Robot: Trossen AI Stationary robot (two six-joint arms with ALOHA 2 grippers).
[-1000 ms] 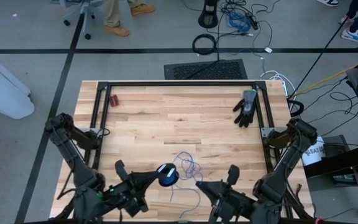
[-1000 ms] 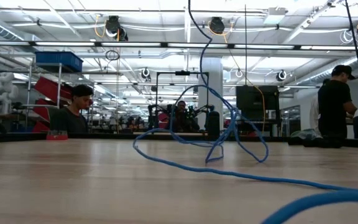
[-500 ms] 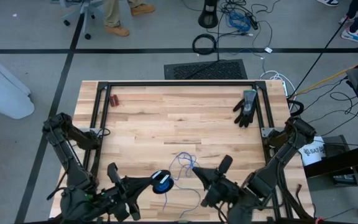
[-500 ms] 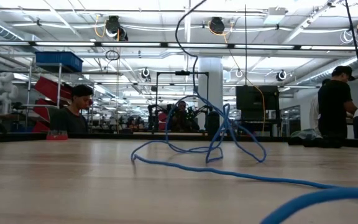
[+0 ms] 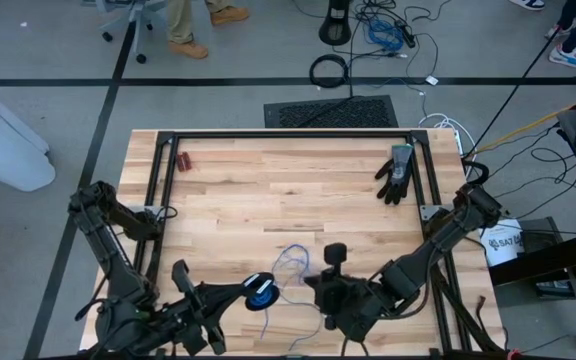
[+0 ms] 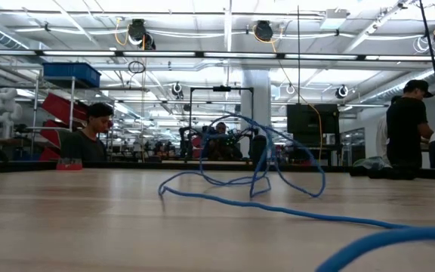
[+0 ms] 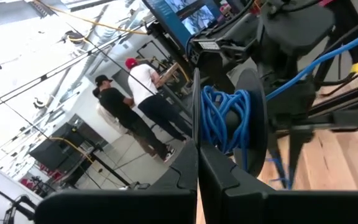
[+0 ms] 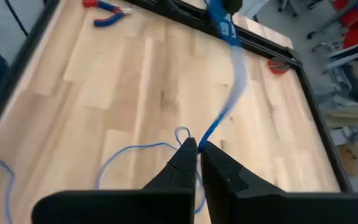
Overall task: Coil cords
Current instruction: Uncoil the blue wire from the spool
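cords: one thin blue cable, partly wound on a round black spool gripped in the left gripper, trails in loose glossy loops across the pale wooden table. right gripper, fingers nearly together, pinches the strand just beside the spool.

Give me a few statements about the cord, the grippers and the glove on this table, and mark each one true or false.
1. The left gripper is shut on a spool wound with blue cord. True.
2. The black glove lies beside the spool. False: it lies at the table's far right corner, well away from it.
3. Loose cord loops lie on the wooden table. True.
4. The right gripper stands wide open. False: its fingers are nearly closed, with the blue cord running between their tips.
5. The red-handled pliers are in the right gripper. False: they lie at the table's far left corner.
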